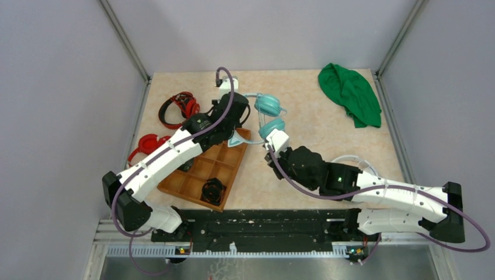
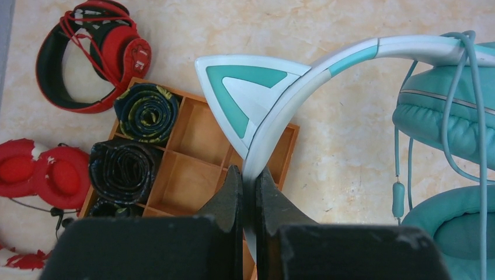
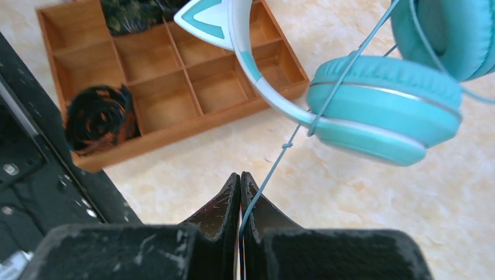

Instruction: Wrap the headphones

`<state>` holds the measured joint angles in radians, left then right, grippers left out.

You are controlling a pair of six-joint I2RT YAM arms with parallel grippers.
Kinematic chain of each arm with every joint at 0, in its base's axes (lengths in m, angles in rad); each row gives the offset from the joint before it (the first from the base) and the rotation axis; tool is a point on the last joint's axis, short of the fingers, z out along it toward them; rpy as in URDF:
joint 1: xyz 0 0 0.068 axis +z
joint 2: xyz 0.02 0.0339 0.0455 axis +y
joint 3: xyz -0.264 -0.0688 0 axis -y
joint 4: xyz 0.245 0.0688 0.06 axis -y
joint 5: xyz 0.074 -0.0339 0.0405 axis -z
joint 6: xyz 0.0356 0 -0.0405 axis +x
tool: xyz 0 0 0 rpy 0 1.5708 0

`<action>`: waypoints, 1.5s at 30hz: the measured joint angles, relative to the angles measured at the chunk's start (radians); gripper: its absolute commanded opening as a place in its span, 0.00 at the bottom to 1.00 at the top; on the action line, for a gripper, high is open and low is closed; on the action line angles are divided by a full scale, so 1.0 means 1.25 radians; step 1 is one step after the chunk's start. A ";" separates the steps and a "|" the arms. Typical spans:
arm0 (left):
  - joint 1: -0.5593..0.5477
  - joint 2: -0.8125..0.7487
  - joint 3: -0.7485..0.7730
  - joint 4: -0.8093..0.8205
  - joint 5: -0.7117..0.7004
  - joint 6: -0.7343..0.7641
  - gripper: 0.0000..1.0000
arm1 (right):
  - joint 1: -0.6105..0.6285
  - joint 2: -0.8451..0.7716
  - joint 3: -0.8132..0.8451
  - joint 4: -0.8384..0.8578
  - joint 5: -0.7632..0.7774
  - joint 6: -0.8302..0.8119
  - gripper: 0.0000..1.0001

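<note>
The left claw (image 2: 250, 178) is pinching shut on the pale plastic headband (image 2: 350, 59) of the teal over-ear headphones (image 2: 420, 125). Its two black fingers are closing just below one pointed white-and-teal cat ear (image 2: 242, 96). From that grip the headband is arching up and to the right of the left wrist frame. Both padded teal cups are hanging at the right edge there, apart from the claw.

The right claw (image 3: 241, 181) is clamping almost fully closed on the thin teal cable (image 3: 286, 146). The cable is running taut from between its fingertips toward the upper right, crossing the nearer cup at the middle right of that frame.

In the overhead view the headphones are being held near the centre, between the two claws, over the beige marbled table (image 1: 327, 140). To their lower left a brown wooden divided tray (image 1: 192, 188) is lying on the table, holding dark rolled straps (image 2: 146, 111). Red headphones (image 1: 178, 108) are lying at the left, and a crumpled green cloth (image 1: 350, 93) is lying at the upper right.
</note>
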<state>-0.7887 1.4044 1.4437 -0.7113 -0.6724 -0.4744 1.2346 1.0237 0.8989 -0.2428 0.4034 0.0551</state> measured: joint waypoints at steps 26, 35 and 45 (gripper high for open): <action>0.002 -0.008 -0.199 0.123 0.325 0.157 0.00 | 0.000 -0.018 -0.040 -0.019 0.072 -0.363 0.00; 0.002 -0.012 -0.233 0.130 0.382 0.213 0.00 | 0.001 -0.033 -0.096 0.067 0.086 -0.445 0.00; 0.003 -0.051 -0.273 0.146 0.455 0.258 0.00 | 0.002 -0.051 -0.097 0.082 0.023 -0.504 0.00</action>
<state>-0.7849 1.3403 1.1023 -0.5293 -0.1032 -0.1520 1.2369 0.9600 0.7776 -0.1398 0.4320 -0.5747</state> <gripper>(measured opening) 0.051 0.003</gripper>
